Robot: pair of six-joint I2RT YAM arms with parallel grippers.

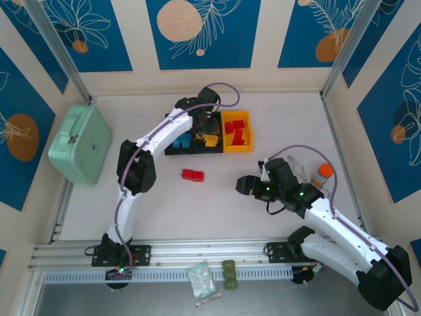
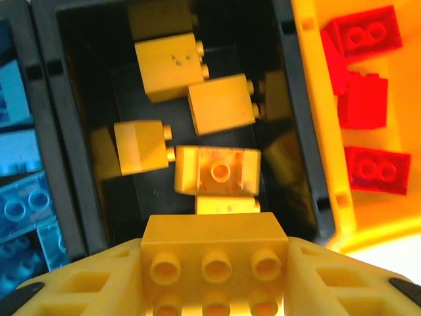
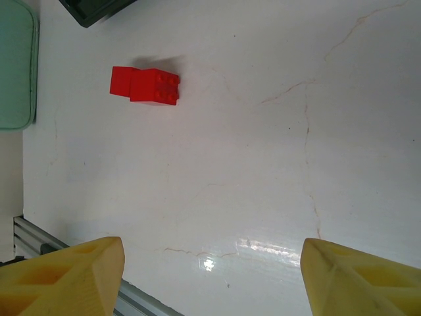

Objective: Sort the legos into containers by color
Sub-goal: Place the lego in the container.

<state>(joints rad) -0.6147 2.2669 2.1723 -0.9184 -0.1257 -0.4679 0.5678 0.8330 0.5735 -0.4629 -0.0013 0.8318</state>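
Down by the near rail [image 1: 197, 253], at 6 o'clock in the top view, lie three green blocks [image 1: 229, 274] and a small clear bag [image 1: 200, 280].

A little farther in, at about 4 o'clock, the right end effector [image 1: 245, 185] hangs over the bare white desk [image 1: 217, 210]. Its two yellow fingers [image 3: 66, 276] stand wide apart, and nothing is between them. A little bottle with an orange cap [image 1: 323, 172] stands at 3 o'clock from it, past the arm.

At 9 o'clock from that end effector, well apart from it, two loose red legos [image 1: 193, 174] sit on the desk. They touch each other side by side.

Off at 9 o'clock, near the side wall, rests a big mint-green case [image 1: 80, 143].

Farther back, at 12 o'clock, three bins stand in a row, side against side. The left black bin [image 1: 179, 153] holds blue legos [image 1: 181, 141]. The middle black bin [image 2: 72, 131] holds yellow legos [image 2: 220, 105], lying every which way. The yellow bin [image 1: 237, 150], at the 3 o'clock end of the row, holds red legos [image 1: 238, 130].

The left end effector [image 2: 214, 263] hangs right over the middle black bin. It is partly closed and squeezes one yellow brick [image 2: 214, 237] from both sides, with the studs facing the wrist camera.
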